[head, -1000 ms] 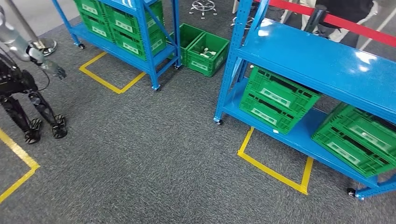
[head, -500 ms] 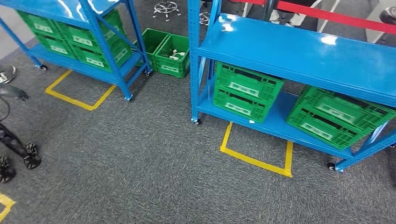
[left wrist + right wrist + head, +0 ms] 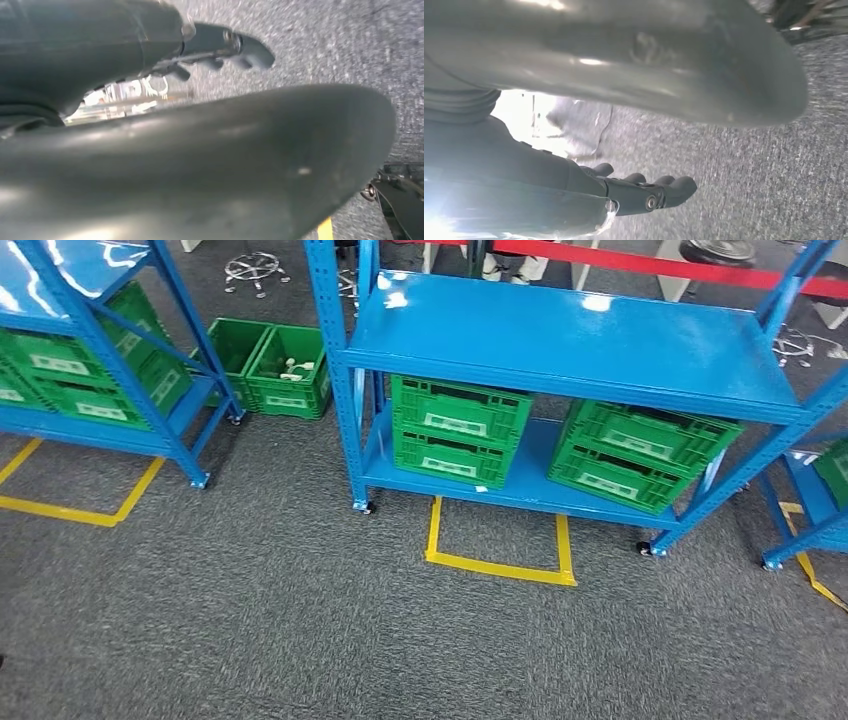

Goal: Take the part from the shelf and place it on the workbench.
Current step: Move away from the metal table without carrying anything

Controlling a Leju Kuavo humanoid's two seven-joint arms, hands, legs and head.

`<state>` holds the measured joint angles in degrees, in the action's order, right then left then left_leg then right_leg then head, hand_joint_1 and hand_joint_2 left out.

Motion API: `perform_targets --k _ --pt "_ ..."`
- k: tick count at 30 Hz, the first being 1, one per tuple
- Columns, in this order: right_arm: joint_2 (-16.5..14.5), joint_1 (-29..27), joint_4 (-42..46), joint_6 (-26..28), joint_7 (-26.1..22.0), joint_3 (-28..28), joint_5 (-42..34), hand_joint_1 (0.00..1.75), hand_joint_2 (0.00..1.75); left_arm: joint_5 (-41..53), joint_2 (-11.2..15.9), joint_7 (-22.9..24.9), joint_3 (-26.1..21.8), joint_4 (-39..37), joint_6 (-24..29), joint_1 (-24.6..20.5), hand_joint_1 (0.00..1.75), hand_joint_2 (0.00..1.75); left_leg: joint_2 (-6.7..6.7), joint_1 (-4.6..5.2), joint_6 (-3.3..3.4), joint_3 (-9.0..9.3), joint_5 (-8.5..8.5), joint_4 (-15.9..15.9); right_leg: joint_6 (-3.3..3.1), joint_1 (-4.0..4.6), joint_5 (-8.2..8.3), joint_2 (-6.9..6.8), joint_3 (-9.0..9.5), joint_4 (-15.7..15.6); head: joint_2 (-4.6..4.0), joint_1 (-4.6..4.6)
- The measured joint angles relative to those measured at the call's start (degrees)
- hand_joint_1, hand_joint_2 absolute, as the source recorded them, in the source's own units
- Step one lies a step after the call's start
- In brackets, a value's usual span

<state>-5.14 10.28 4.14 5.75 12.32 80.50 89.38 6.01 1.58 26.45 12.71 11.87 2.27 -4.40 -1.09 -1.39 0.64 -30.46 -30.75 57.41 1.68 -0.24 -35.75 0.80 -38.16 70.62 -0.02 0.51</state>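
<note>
Q. Left hand (image 3: pixel 212 45) and right hand (image 3: pixel 639 194) hang over the carpet (image 3: pixel 300 640); what has changed around them?

A. The whole head view has swung, so the camera turned and the things did not. The shelf (image 3: pixel 570 340), off to the right half a second ago, now stands nearer the middle, still right of centre and slightly angled, with a yellow floor box (image 3: pixel 497 565) just in front of it. This suggests the robot is lining up on the shelf. The fetch itself has not begun.

Q. What does the scene hold, largest first?

A. The shelf's lower deck carries two stacks of green crates, one left (image 3: pixel 460 430) and one right (image 3: pixel 640 450). Their contents are hidden, so whether the part lies in them cannot be told. A second shelf (image 3: pixel 90 340) stands to the left, also loaded with crates. Between the two shelves, on the floor, sits a pair of floor crates (image 3: pixel 270 355); white pieces (image 3: pixel 293 368) lie in the right-hand one. They may be parts of the wanted kind, but they are too small to identify.

Q. And the hands?

A. Both wrist views show the fingers stretched out and loosely parted, the thumb standing clear. Neither hand holds or touches anything. Both are well apart from the shelf, so a walk and a reach are still needed.
</note>
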Motion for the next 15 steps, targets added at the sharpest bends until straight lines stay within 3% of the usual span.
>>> perform_targets --k 1,2,4,6,8,9,10,12,14,15 --pt "-0.03 -0.11 0.00 0.00 -0.02 0.03 0.01 0.00 0.00 -0.01 0.01 0.02 0.01 -0.01 -0.01 0.00 0.00 0.00 -0.95 0.00 -0.04 0.21 -0.25 0.01 0.18 -0.15 -0.26 -0.38 -1.19 2.01 0.00 0.00" --pt "-0.06 -0.32 0.01 0.00 -0.04 0.12 0.02 0.00 0.00 -0.02 0.01 0.04 0.01 -0.01 -0.01 -0.04 0.00 0.00 -1.76 -0.02 -0.14 0.46 -0.51 0.01 0.26 -0.28 0.57 -0.62 -1.39 2.09 0.00 0.01" --pt "-0.10 -0.67 0.03 0.01 -0.04 0.33 0.03 0.00 0.00 -0.02 -0.03 0.04 0.01 -0.01 -0.02 -0.17 0.00 0.00 -3.05 -0.08 -0.47 1.16 -1.05 0.01 0.08 -0.36 4.68 -1.75 1.25 -3.62 0.00 0.03" --pt "-0.09 -0.59 0.04 0.02 -0.04 0.47 0.03 0.00 0.00 -0.02 -0.07 0.04 0.01 0.00 -0.02 -0.30 0.00 0.00 -4.06 0.12 -1.03 1.69 -1.62 0.02 -0.50 0.12 7.29 -4.33 4.46 -10.27 0.00 0.06" --pt "-0.10 -0.39 0.04 0.02 -0.04 0.48 0.03 0.00 0.00 -0.02 -0.07 0.04 0.01 0.01 -0.02 -0.37 0.00 0.00 -5.01 0.35 -1.65 2.10 -2.00 -0.12 -1.20 0.65 7.21 -5.43 5.34 -12.36 0.00 0.05" --pt "-0.10 -0.37 0.04 0.02 -0.05 0.48 0.03 0.00 0.00 -0.02 -0.07 0.04 0.01 0.02 -0.02 -0.44 0.00 0.00 -5.56 0.36 -1.94 2.45 -2.13 -0.29 -1.56 0.68 7.18 -4.84 5.33 -12.53 0.00 0.04" --pt "-0.11 -0.39 0.04 0.02 -0.05 0.48 0.03 0.00 0.00 -0.02 -0.08 0.04 0.01 0.03 -0.02 -0.51 0.00 0.00 -5.30 0.26 -2.29 2.83 -2.39 -0.42 -1.89 0.60 7.21 -4.24 5.50 -12.74 0.00 0.03" --pt "-0.11 -0.35 0.04 0.02 -0.09 0.49 0.04 0.00 0.00 -0.02 -0.09 0.02 0.02 0.06 -0.03 -0.58 0.00 0.00 -2.14 0.04 -2.78 2.46 -4.00 1.39 -2.57 0.27 7.34 -3.04 5.98 -13.25 0.00 -0.22" --pt "-0.13 -0.13 0.04 0.01 -0.20 0.50 0.08 0.00 0.00 -0.05 -0.11 0.01 0.03 0.07 -0.04 -0.42 0.00 0.00 1.14 -0.04 -2.88 -0.79 -7.19 7.82 -3.18 0.18 7.30 -1.97 6.26 -13.42 0.00 -0.68" --pt "-0.14 -0.08 0.04 0.01 -0.31 0.50 0.14 0.00 0.00 -0.08 -0.13 0.02 0.03 0.06 -0.04 -0.34 0.00 0.00 1.43 -0.02 -2.84 -3.04 -8.52 11.64 -3.37 0.29 7.19 -1.38 6.37 -13.42 0.00 -0.84"
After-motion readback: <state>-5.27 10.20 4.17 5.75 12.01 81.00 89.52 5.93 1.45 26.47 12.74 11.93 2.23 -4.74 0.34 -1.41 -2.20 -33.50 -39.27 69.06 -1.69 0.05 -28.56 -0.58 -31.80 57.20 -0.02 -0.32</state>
